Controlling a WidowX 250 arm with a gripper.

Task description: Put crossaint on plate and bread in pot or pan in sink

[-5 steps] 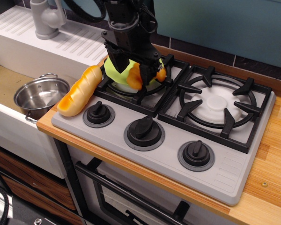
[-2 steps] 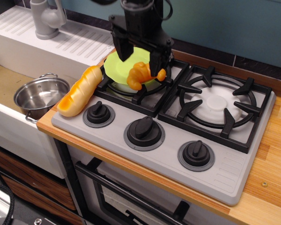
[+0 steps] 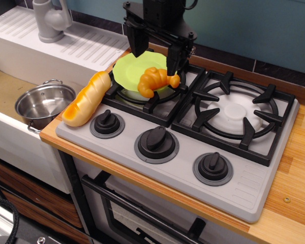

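Crossaint (image 3: pixel 156 80) lies on plate (image 3: pixel 129 69), below spread fingers (image 3: pixel 173 57).

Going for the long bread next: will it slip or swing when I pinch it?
The bread looks glossy and rounded, so it may slide between the fingers. It seems a stiff moulded toy, probably light and unlikely to droop. It is long, lying tilted across the stove's left edge, so a pinch near one end could let it pivot; gripping mid-length seems safer. The gripper is open above the plate.

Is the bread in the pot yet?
No, the bread lies across the left edge of the stove, beside the knobs, while the pot in the sink holds nothing.
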